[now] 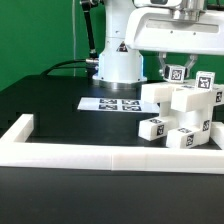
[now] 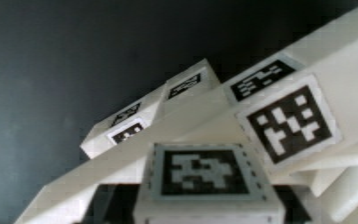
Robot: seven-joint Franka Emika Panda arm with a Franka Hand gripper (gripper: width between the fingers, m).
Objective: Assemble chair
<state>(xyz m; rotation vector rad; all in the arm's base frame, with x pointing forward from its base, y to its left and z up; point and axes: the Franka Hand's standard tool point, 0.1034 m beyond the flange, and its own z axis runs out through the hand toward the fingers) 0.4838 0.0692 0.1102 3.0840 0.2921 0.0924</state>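
Observation:
My gripper (image 1: 176, 64) hangs over the chair parts at the exterior view's right. It is shut on a small white tagged block (image 1: 177, 73). In the wrist view the block (image 2: 202, 172) sits between the dark fingers (image 2: 119, 203), its tag facing the camera. Just below and beyond it stands the chunky white chair structure (image 1: 190, 105), several tagged slabs and cubes stacked together; it also shows in the wrist view (image 2: 274, 110). I cannot tell whether the held block touches the structure. A small tagged leg of the structure rests on the table at its left.
The marker board (image 1: 112, 103) lies flat on the black table in front of the robot base (image 1: 118, 65). A long white border rail (image 1: 90, 155) runs along the front and up the exterior view's left side.

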